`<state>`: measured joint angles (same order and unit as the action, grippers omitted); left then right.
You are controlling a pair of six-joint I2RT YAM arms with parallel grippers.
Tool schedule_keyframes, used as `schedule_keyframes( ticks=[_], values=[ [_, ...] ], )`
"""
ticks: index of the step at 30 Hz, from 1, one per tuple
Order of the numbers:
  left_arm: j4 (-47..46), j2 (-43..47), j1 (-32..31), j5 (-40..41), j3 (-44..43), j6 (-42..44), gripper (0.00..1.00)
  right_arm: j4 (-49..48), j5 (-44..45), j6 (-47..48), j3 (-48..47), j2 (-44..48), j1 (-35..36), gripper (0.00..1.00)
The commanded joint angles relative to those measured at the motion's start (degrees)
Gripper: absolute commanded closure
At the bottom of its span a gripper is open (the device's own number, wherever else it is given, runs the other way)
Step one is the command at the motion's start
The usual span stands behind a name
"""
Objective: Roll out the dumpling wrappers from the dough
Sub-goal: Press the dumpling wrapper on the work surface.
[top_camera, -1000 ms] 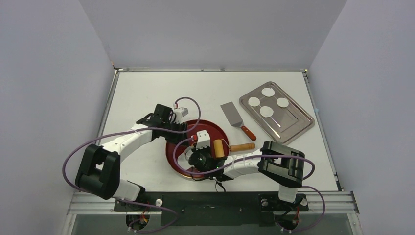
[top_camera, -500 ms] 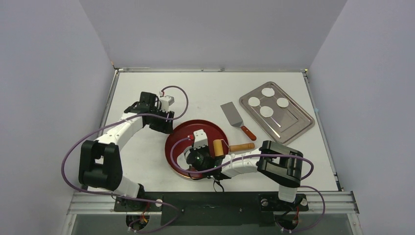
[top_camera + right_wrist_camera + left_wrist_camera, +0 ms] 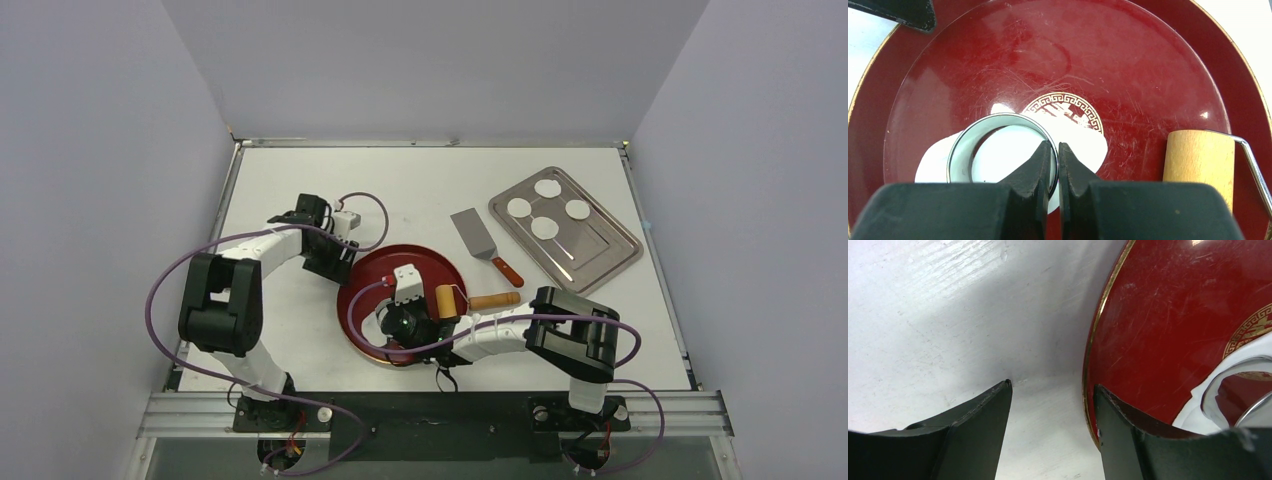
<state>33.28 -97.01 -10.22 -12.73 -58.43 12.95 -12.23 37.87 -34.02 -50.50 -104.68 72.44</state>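
The dough [image 3: 1080,137] is a thin white sheet on the red plate [image 3: 1128,60]. My right gripper [image 3: 1054,146] is shut on the wall of a metal ring cutter [image 3: 998,116] that stands on the dough. In the top view it [image 3: 400,322] is low over the plate [image 3: 440,262]. My left gripper [image 3: 1052,385] is open and empty, its fingers astride the plate's left rim [image 3: 1093,355], and it also shows in the top view [image 3: 340,262]. Several round dumpling wrappers [image 3: 546,187] lie on the steel tray [image 3: 600,250].
A wooden rolling pin [image 3: 1198,160] lies on the plate's right side, its handle [image 3: 495,300] pointing right. A metal spatula [image 3: 475,235] lies between plate and tray. Grey walls enclose the table.
My left gripper has drawn back leftward from over the plate to its left rim, and the left arm has folded in. My right gripper has stayed on the ring cutter.
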Motion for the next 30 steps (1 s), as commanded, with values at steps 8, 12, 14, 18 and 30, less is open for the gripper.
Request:
schedule_keyframes(
  ticks=[8,12,14,18,30],
  values=[
    [-3.1,-2.9,-2.0,0.3,-1.8,1.2,0.59,6.0,-8.5,3.9,0.6,-3.2,-0.5,1.0],
    [-4.5,-3.0,-2.9,-0.4,-1.3,0.7,0.85,5.9,-9.1,5.5,1.2,-2.8,-0.5,1.0],
    [-5.6,-2.5,-3.8,0.4,-0.6,0.5,0.92,5.8,-10.0,6.7,1.2,-2.9,-0.6,1.0],
    [-8.1,-1.0,-5.3,2.6,0.8,0.1,1.0,5.6,-12.7,10.1,0.2,-4.0,-1.2,1.0],
    [-10.1,-0.6,-5.9,3.6,1.5,-1.3,1.0,9.7,-13.6,11.8,-1.3,-4.4,-2.7,1.0]
  ],
)
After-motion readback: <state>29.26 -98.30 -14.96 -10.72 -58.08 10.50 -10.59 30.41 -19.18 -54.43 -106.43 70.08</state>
